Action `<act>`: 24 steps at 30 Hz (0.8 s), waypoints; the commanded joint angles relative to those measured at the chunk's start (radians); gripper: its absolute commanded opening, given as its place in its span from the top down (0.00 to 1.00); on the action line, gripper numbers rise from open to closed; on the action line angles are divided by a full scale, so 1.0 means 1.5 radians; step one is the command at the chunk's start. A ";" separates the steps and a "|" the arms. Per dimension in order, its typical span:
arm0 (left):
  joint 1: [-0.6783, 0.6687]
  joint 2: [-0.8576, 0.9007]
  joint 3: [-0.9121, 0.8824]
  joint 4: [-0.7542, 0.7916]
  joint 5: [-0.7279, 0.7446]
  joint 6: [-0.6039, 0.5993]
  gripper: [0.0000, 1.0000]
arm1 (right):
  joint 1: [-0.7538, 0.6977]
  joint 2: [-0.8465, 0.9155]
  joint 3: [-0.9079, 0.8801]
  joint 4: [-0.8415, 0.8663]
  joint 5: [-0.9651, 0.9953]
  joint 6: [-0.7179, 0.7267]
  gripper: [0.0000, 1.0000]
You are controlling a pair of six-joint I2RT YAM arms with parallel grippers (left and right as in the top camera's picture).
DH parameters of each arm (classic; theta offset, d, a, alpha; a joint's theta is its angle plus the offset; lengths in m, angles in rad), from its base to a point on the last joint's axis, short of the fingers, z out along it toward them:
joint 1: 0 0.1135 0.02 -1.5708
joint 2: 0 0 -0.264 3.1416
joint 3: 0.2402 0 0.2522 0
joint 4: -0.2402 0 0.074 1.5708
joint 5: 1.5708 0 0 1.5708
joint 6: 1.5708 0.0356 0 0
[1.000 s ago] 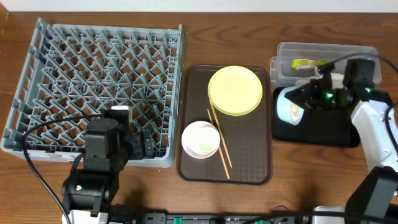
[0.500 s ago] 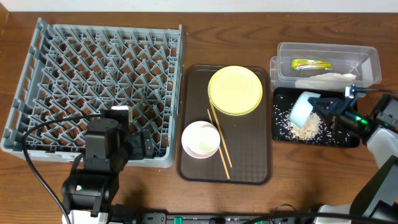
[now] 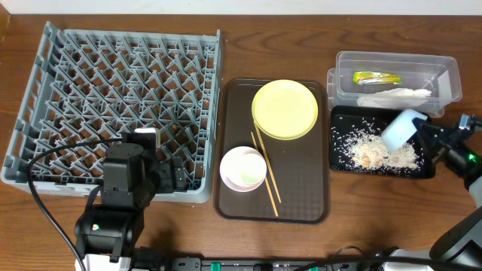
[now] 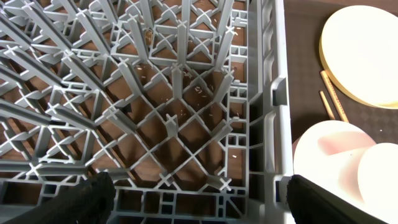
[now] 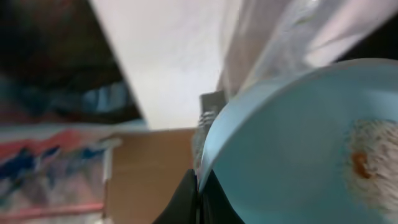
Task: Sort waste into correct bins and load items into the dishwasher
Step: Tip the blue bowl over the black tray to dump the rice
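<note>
Leftovers tipped out
The right hand [image 5: 198, 199], clamped on the rim of the light blue bowl [image 3: 399, 129], tilts it above the black tray [image 3: 340, 162], likely to shed crumbs [image 3: 376, 154]; the left hand [image 4: 205, 199] hovers, spread apart, over the dish rack [image 4: 186, 93].

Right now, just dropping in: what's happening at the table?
The right gripper is shut on the rim of the light blue bowl, tilted over the black tray, where food crumbs lie scattered. The wrapper and tissue lie in the clear tub. The left gripper hangs open over the dish rack's corner, holding nothing. Yellow plate, white bowl and chopsticks sit on the brown tray.
</note>
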 commanded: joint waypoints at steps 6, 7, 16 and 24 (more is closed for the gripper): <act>-0.004 0.000 0.017 0.000 -0.003 -0.009 0.09 | 0.007 0.001 -0.001 0.002 -0.021 0.006 0.99; -0.004 0.000 0.017 0.000 -0.003 -0.009 0.08 | 0.009 0.001 -0.001 -0.003 0.014 0.006 0.99; -0.004 0.000 0.017 0.000 -0.003 -0.009 0.09 | 0.027 -0.003 -0.001 0.060 -0.053 -0.047 0.99; -0.004 0.000 0.017 0.001 -0.003 -0.009 0.08 | 0.051 -0.011 -0.003 0.125 -0.071 -0.026 0.99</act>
